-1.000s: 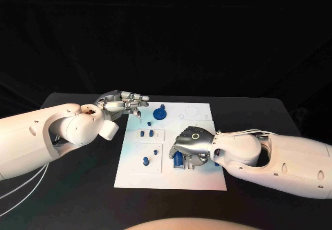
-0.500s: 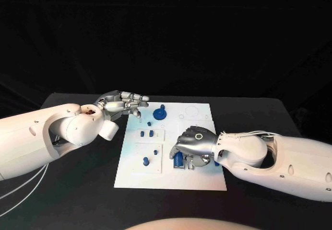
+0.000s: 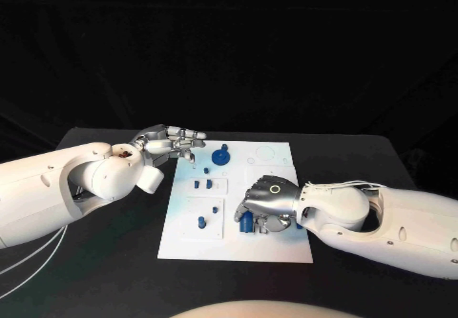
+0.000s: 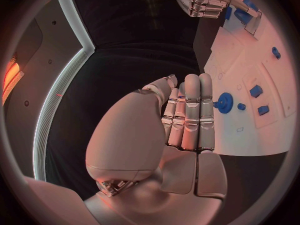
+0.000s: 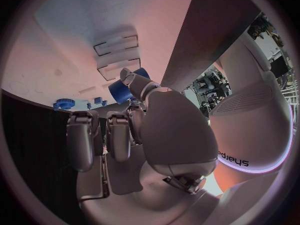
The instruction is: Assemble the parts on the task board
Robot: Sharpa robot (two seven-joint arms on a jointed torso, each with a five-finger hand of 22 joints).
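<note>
White plate of the task board is seen in the middle of the black table, with small blue parts scattered over it. A blue gear-shaped part stands near the board's far edge, at about 11 o'clock from the right hand; smaller blue pegs lie at 10 o'clock from that hand. The right hand is lowered over the board's near half, covering the pieces beneath it. In the right wrist view a blue cylindrical part is pressed between thumb and fingers; from the head view only a blue piece under the palm is seen. The left hand is held off the board's far left corner, fingers straight and together, holding nothing; the left wrist view confirms this.
</note>
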